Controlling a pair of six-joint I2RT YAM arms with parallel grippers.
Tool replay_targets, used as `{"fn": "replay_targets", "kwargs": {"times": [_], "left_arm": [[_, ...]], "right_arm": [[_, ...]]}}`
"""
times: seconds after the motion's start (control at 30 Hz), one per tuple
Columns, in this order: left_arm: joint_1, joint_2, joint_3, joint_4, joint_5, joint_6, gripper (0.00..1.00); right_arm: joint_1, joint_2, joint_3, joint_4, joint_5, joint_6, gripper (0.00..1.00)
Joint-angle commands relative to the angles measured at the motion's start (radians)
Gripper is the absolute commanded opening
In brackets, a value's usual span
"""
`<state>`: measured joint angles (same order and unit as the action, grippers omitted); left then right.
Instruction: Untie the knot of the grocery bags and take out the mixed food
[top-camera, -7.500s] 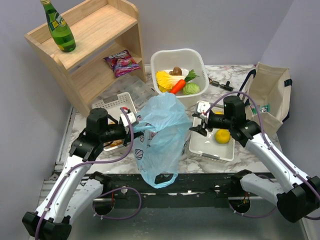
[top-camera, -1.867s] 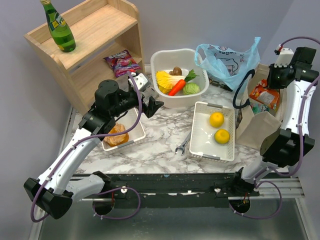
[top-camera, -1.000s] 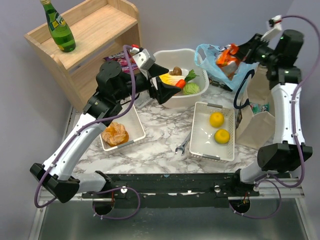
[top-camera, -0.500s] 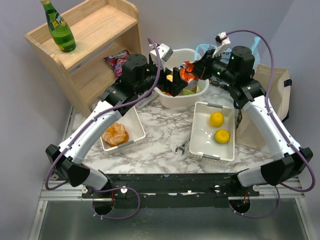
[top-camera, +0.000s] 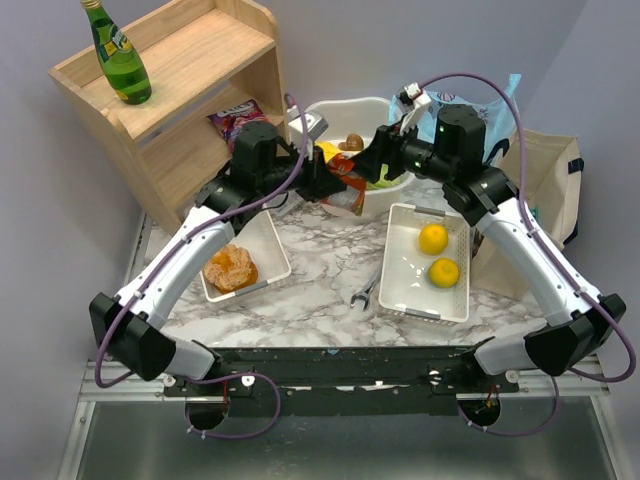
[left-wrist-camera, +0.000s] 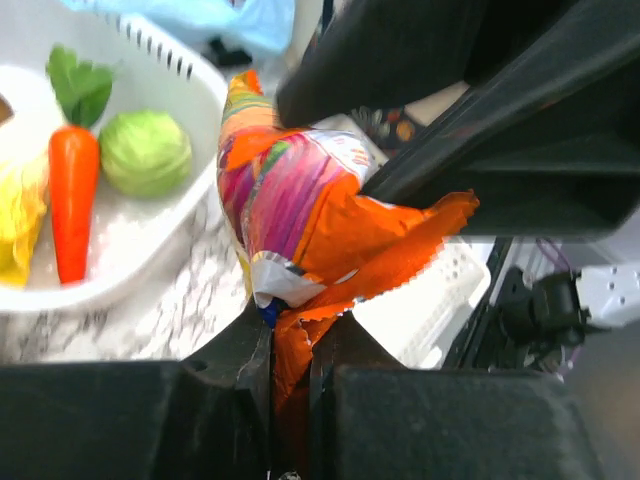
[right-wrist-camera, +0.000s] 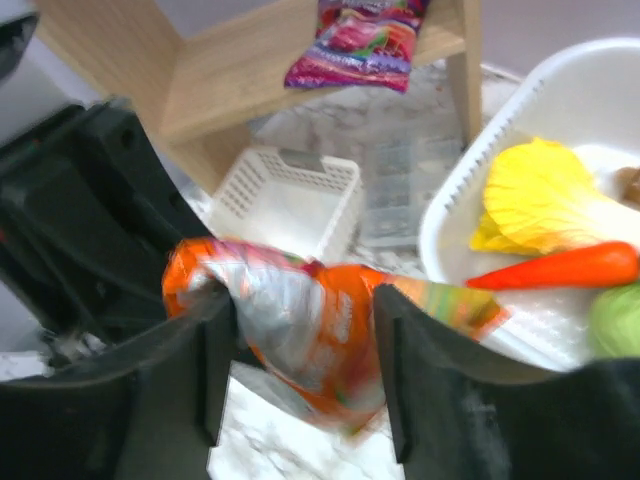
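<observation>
Left pincer (left-wrist-camera: 290, 350) clamped on orange packet (left-wrist-camera: 300, 200), its length running toward right pincer (right-wrist-camera: 300, 310), parted around it

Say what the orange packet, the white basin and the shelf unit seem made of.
orange packet: thin glossy plastic film, likely foil-lined; it crumples, shows silvery patches and a serrated sealed edge.
white basin: moulded plastic, probably, smooth with a slotted rim.
shelf unit: pale wood, matte; grain lines show.
</observation>
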<state>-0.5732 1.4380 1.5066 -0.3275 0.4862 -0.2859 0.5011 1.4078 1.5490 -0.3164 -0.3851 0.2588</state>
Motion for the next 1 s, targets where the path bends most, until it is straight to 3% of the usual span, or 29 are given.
{"fn": "replay_targets", "kwargs": {"times": [0.0, 0.1, 0.33, 0.47, 0.63, 0.7, 0.73, 0.8, 0.87, 0.93, 0.97], "left_arm": [[0.114, -0.180, -0.153, 0.091, 0.226, 0.056, 0.00], [0.160, -0.256, -0.227, 0.110, 0.361, 0.137, 0.00], [0.198, -0.320, -0.238, 0.037, 0.669, 0.273, 0.03], [0.186, -0.291, -0.178, -0.017, 0.718, 0.297, 0.03], [0.128, -0.247, -0.059, -0.260, 0.746, 0.513, 0.04], [0.121, -0.238, -0.038, -0.307, 0.767, 0.527, 0.07], [0.121, -0.236, -0.029, -0.320, 0.768, 0.523, 0.10], [0.126, -0.246, -0.019, -0.352, 0.717, 0.518, 0.27], [0.155, -0.278, -0.024, -0.384, 0.670, 0.530, 0.52], [0.186, -0.320, -0.038, -0.401, 0.622, 0.543, 0.71], [0.193, -0.339, -0.043, -0.410, 0.602, 0.556, 0.75]], "right_arm": [[-0.016, -0.081, 0.058, -0.127, -0.082, -0.079, 0.78], [-0.016, -0.087, 0.093, -0.240, -0.200, -0.215, 0.93], [0.000, -0.028, 0.171, -0.508, -0.457, -0.565, 1.00], [0.102, 0.016, 0.232, -0.608, -0.446, -0.716, 1.00], [0.196, 0.010, 0.196, -0.571, -0.364, -0.788, 0.97], [0.228, 0.018, 0.196, -0.576, -0.339, -0.810, 0.83], [0.240, 0.022, 0.197, -0.578, -0.333, -0.812, 0.67], [0.243, 0.024, 0.200, -0.585, -0.324, -0.812, 0.37], [0.243, 0.014, 0.192, -0.597, -0.295, -0.825, 0.12], [0.243, -0.014, 0.155, -0.578, -0.260, -0.829, 0.01], [0.243, -0.035, 0.133, -0.553, -0.248, -0.822, 0.01]]}}
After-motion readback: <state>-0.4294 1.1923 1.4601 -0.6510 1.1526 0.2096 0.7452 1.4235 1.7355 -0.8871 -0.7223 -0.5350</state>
